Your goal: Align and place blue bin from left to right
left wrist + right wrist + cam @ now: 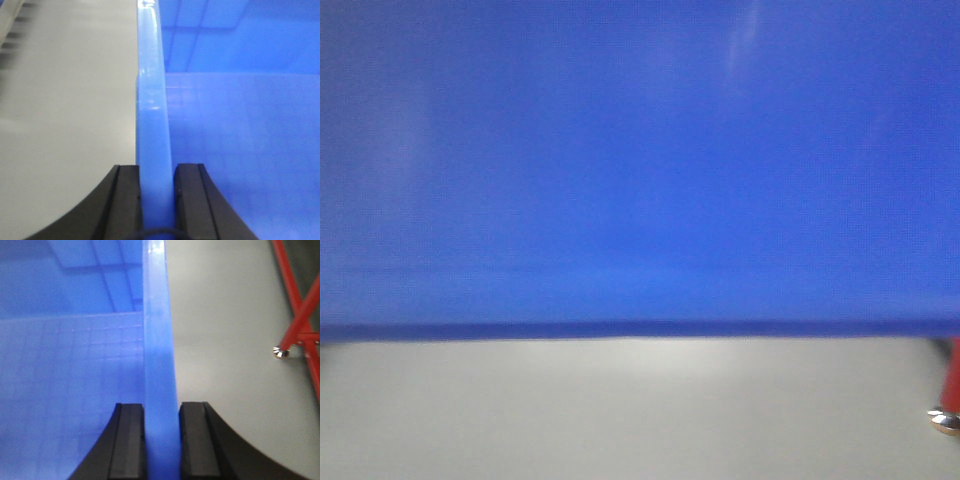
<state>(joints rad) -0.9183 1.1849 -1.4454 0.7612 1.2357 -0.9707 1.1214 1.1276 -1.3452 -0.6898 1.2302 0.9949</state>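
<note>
Two walls of the blue bin [640, 160] are clamped, one by the left gripper [156, 200], one by the right gripper [161, 440]. A red frame [300, 325] is seen nearby.

- A pale grey surface [620, 410] lies below the blue bin [640, 160]; contact between them is unclear.
- Right of the bin, a red frame [302, 324] sets its shiny foot [280, 353] on it.
</note>
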